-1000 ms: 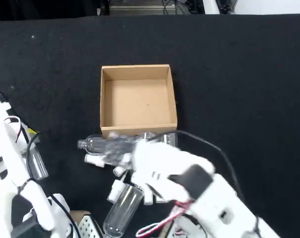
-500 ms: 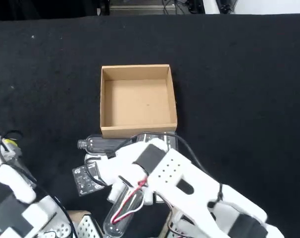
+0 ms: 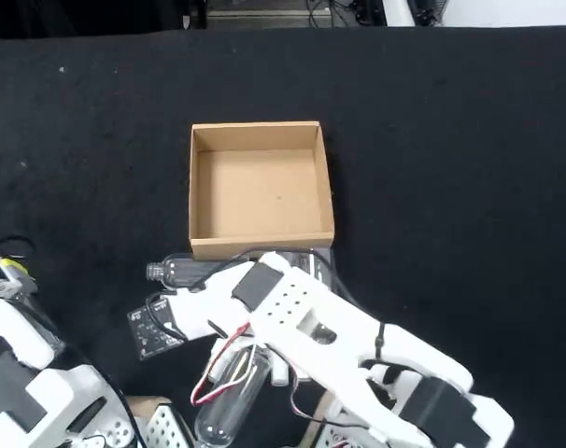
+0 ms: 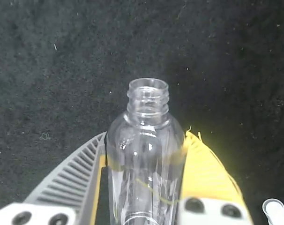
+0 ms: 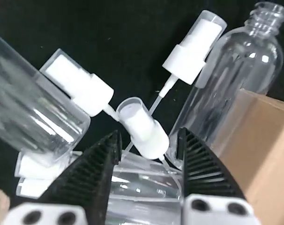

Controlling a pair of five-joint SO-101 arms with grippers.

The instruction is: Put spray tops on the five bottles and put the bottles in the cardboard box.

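My left gripper (image 4: pixel 146 138) is shut on a clear uncapped bottle (image 4: pixel 144 159), its threaded neck pointing out past the grey and yellow fingers. In the high view that arm (image 3: pixel 21 373) sits at the front left. My right gripper (image 5: pixel 146 143) is open, its black fingers (image 5: pixel 100 159) straddling a white spray top (image 5: pixel 142 126) without touching it. Two more spray tops (image 5: pixel 196 42) (image 5: pixel 78 84) lie close by, between a small clear bottle (image 5: pixel 235 75) and a bigger one (image 5: pixel 25 108). The right arm (image 3: pixel 292 317) covers this pile just in front of the cardboard box (image 3: pixel 260 245).
The box is open and holds nothing. One bottle (image 3: pixel 176 271) lies along its front wall and a larger one (image 3: pixel 229 401) near the table's front edge. A perforated metal piece (image 3: pixel 163 427) is at the front edge. Black cloth stretches to the far and right sides.
The right arm has swung left and lowered over the pile of bottles and spray tops. The left arm has drawn back toward the front left corner with its bottle.
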